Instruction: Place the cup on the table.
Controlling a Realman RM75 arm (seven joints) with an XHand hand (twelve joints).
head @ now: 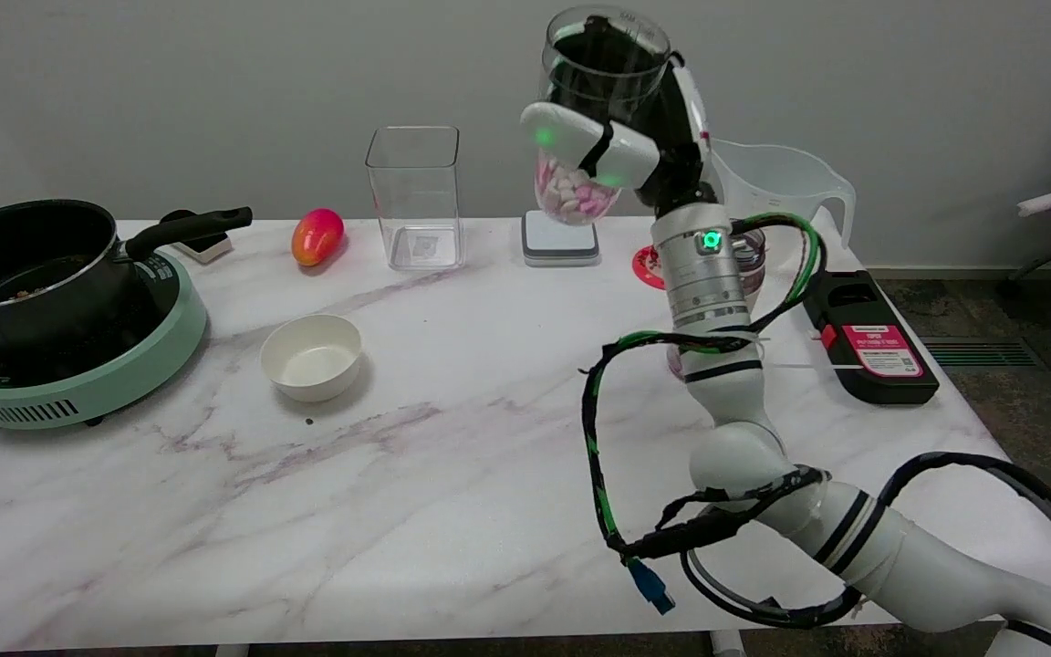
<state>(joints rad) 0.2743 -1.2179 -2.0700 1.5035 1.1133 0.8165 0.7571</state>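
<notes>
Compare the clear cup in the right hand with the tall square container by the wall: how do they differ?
The cup is round and gripped in the air by the right hand; the square container has flat sides and stands on the table. The cup holds pink and white pieces; the container looks empty. Both are transparent, upright and lidless.

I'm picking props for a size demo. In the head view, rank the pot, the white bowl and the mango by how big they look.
Largest to smallest as they appear:
1. pot
2. white bowl
3. mango
The mango lies farther back, so its true size against the bowl is less certain.
</notes>
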